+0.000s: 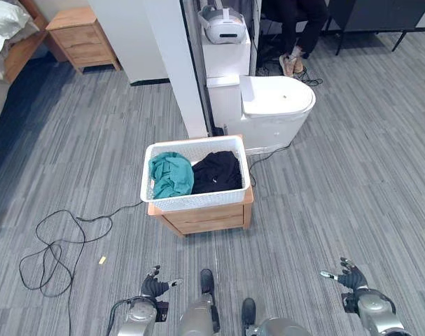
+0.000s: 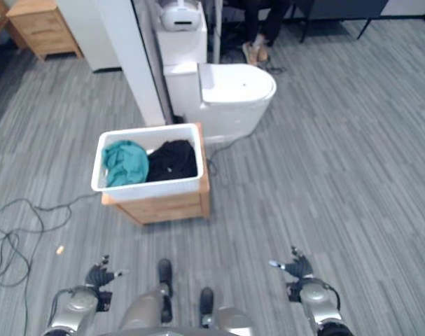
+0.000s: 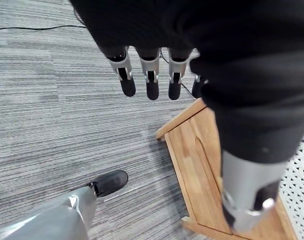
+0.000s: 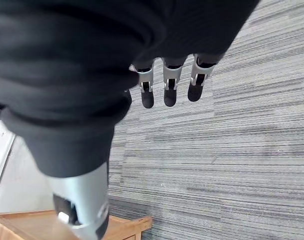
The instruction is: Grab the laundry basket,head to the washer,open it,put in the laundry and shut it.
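We are standing off the white laundry basket point(image 1: 195, 192) at twelve o'clock on its wooden stand point(image 1: 205, 215) — left hand point(image 1: 154, 285) and right hand point(image 1: 350, 278) hanging loose-fingered, holding nothing, ready for reaching.

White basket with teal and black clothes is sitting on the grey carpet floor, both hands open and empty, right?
Not the floor: the white perforated laundry basket rests on a low wooden stand, as the left eye view shows. The left hand and right hand are open and empty.

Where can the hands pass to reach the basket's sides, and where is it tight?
Bare carpet flanks the laundry basket on its wooden stand, free for the left hand and right hand. Behind it, the white appliance and pillar crowd close.
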Available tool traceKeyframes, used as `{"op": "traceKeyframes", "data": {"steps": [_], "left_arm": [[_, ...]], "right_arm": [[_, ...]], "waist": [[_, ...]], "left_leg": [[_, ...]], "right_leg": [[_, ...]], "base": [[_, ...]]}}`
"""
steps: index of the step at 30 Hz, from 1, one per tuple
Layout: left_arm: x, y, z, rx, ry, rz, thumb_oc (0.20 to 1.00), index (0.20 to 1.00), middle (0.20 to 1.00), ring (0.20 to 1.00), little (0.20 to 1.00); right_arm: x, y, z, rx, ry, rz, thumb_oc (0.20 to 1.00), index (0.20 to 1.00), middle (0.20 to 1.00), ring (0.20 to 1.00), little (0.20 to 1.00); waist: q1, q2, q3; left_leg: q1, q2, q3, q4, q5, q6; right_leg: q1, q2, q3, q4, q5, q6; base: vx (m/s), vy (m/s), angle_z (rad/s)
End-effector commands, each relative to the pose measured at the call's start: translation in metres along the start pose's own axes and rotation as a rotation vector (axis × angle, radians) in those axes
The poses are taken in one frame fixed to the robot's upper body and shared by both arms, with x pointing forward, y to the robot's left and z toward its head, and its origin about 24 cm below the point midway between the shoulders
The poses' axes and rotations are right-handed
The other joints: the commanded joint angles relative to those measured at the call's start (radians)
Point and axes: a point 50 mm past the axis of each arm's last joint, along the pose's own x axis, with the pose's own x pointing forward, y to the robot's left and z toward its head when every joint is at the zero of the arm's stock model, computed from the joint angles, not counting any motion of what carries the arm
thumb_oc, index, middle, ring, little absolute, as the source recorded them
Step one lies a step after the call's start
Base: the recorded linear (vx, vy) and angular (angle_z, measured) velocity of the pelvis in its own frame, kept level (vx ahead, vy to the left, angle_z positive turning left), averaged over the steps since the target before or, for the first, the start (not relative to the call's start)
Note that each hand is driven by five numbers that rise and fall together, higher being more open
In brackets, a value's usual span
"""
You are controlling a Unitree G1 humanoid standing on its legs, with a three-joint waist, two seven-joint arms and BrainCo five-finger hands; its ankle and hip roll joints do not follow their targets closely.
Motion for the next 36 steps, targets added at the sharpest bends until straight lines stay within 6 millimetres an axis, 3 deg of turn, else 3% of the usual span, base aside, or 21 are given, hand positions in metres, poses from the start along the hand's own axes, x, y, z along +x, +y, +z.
{"op": "traceKeyframes", "data": {"steps": [1, 3, 6, 8, 14, 19, 20, 24, 27, 30, 33, 36], "left_arm": [[-0.002, 0.013, 0.001, 0.059, -0.024, 0.031, 1.0, 1.0, 1.0, 1.0, 1.0], [-0.002, 0.014, 0.001, 0.072, -0.022, 0.029, 1.0, 1.0, 1.0, 1.0, 1.0], [-0.001, 0.022, 0.002, 0.102, -0.021, 0.043, 1.0, 1.0, 1.0, 1.0, 1.0], [-0.001, 0.025, 0.003, 0.104, -0.021, 0.05, 1.0, 1.0, 1.0, 1.0, 1.0], [-0.002, 0.045, 0.014, 0.099, -0.061, 0.115, 1.0, 1.0, 1.0, 1.0, 1.0], [-0.003, 0.052, 0.021, 0.046, -0.092, 0.149, 1.0, 1.0, 1.0, 1.0, 1.0], [-0.003, 0.055, 0.03, 0.034, -0.133, 0.161, 1.0, 1.0, 1.0, 1.0, 1.0], [-0.004, 0.053, 0.04, 0.028, -0.184, 0.165, 1.0, 1.0, 1.0, 1.0, 1.0], [-0.003, 0.052, 0.046, 0.024, -0.198, 0.171, 1.0, 1.0, 1.0, 1.0, 1.0], [0.003, 0.05, 0.062, 0.026, -0.228, 0.199, 1.0, 1.0, 1.0, 1.0, 1.0], [0.01, 0.046, 0.101, 0.019, -0.326, 0.234, 1.0, 1.0, 1.0, 1.0, 1.0], [0.012, 0.043, 0.119, 0.003, -0.367, 0.241, 1.0, 1.0, 1.0, 1.0, 1.0]], "right_arm": [[-0.003, -0.006, 0.0, 0.016, -0.027, -0.035, 1.0, 1.0, 1.0, 1.0, 1.0], [-0.003, -0.004, -0.001, 0.022, -0.023, -0.032, 1.0, 1.0, 1.0, 1.0, 1.0], [-0.002, 0.004, 0.003, 0.058, -0.037, -0.012, 1.0, 1.0, 1.0, 1.0, 1.0], [-0.002, 0.006, 0.004, 0.066, -0.039, -0.008, 1.0, 1.0, 1.0, 1.0, 1.0], [0.001, 0.015, 0.025, 0.08, -0.11, 0.017, 1.0, 1.0, 1.0, 1.0, 1.0], [0.003, 0.01, 0.037, 0.054, -0.149, 0.005, 1.0, 1.0, 1.0, 1.0, 1.0], [0.002, 0.007, 0.04, 0.037, -0.164, -0.003, 1.0, 1.0, 1.0, 1.0, 1.0], [0.002, 0.003, 0.051, -0.022, -0.208, -0.007, 1.0, 1.0, 1.0, 1.0, 1.0], [0.003, 0.003, 0.068, -0.05, -0.264, -0.007, 1.0, 1.0, 1.0, 1.0, 1.0], [0.004, 0.004, 0.099, -0.077, -0.366, -0.028, 1.0, 1.0, 1.0, 1.0, 1.0], [0.003, 0.011, 0.148, -0.07, -0.507, -0.049, 1.0, 1.0, 1.0, 1.0, 1.0], [0.003, 0.018, 0.165, -0.054, -0.546, -0.049, 1.0, 1.0, 1.0, 1.0, 1.0]], "waist": [[0.03, 0.01, -0.024], [0.031, 0.007, -0.031], [0.027, -0.012, -0.053], [0.028, -0.017, -0.057], [0.032, -0.028, -0.042], [0.011, -0.012, -0.017], [-0.002, -0.019, -0.005], [0.005, -0.023, -0.011], [0.011, -0.02, -0.021], [0.015, -0.013, -0.018], [0.016, 0.0, 0.009], [0.016, 0.003, 0.018]], "left_leg": [[0.023, 0.029, 0.047, 0.037, -0.013, 0.005], [0.029, 0.026, 0.05, 0.042, -0.017, 0.01], [0.001, -0.016, 0.056, 0.153, -0.086, 0.037], [-0.007, -0.024, 0.06, 0.179, -0.107, 0.045], [0.023, -0.037, 0.102, 0.22, -0.199, 0.089], [0.122, -0.048, 0.115, 0.17, -0.232, 0.099], [0.151, -0.069, 0.089, 0.166, -0.246, 0.098], [0.168, -0.079, 0.074, 0.159, -0.247, 0.093], [0.167, -0.076, 0.069, 0.138, -0.239, 0.085], [0.153, -0.073, 0.068, 0.111, -0.22, 0.077], [0.098, -0.067, 0.067, 0.093, -0.193, 0.07], [0.066, -0.065, 0.062, 0.087, -0.178, 0.067]], "right_leg": [[-0.004, -0.11, 0.03, 0.124, -0.169, 0.121], [0.0, -0.119, 0.033, 0.137, -0.176, 0.127], [0.003, -0.178, 0.037, 0.184, -0.195, 0.155], [-0.004, -0.191, 0.042, 0.2, -0.193, 0.161], [-0.137, -0.218, 0.063, 0.35, -0.12, 0.189], [-0.264, -0.214, 0.01, 0.302, -0.075, 0.184], [-0.262, -0.216, 0.006, 0.214, -0.056, 0.192], [-0.241, -0.209, 0.024, 0.199, -0.036, 0.186], [-0.227, -0.209, 0.011, 0.162, -0.03, 0.179], [-0.232, -0.203, 0.006, 0.13, -0.02, 0.177], [-0.282, -0.194, 0.018, 0.126, -0.012, 0.173], [-0.313, -0.191, 0.023, 0.129, -0.006, 0.17]], "base": [[0.3, 0.224, -0.08], [0.24, 0.199, 0.05], [0.27, 0.275, 0.16], [0.14, 0.16, 0.12], [0.11, 0.14, -0.1], [0.21, 0.033, -0.35], [0.29, -0.099, -0.03], [0.18, -0.124, 0.55], [0.09, -0.11, 0.21], [-0.01, -0.068, -0.01], [-0.12, -0.053, -0.06], [-0.06, -0.02, -0.04]]}}
